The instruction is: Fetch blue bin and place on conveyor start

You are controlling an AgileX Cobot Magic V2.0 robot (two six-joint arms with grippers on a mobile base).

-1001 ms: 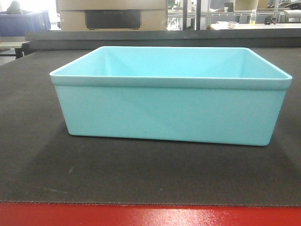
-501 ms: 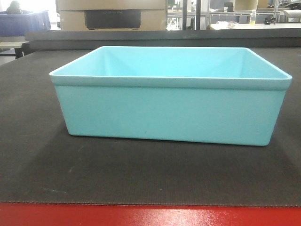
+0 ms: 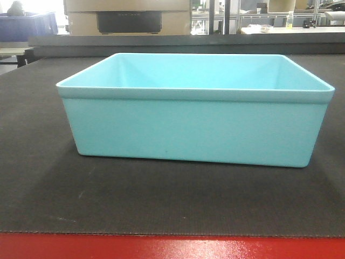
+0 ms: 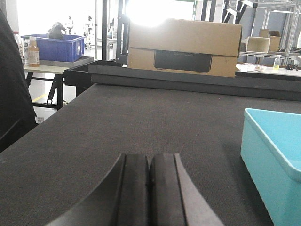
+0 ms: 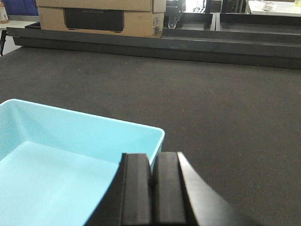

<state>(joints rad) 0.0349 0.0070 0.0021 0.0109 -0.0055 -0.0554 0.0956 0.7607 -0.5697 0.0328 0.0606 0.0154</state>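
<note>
The blue bin (image 3: 194,127), a pale turquoise tub, stands upright and empty on the black belt of the conveyor start (image 3: 161,199), just behind its red front edge (image 3: 172,247). Neither gripper shows in the front view. In the left wrist view my left gripper (image 4: 150,162) is shut with nothing in it, over bare belt, with the bin (image 4: 273,160) off to its right. In the right wrist view my right gripper (image 5: 153,160) is shut; it looks down over the bin's (image 5: 61,155) right wall, whose far corner shows just past the fingertips.
A raised black rail (image 3: 161,43) runs along the belt's far side. A cardboard box (image 4: 183,47) sits behind it. Far left, a dark blue crate (image 4: 54,47) and a bottle (image 4: 33,52) stand on a side table.
</note>
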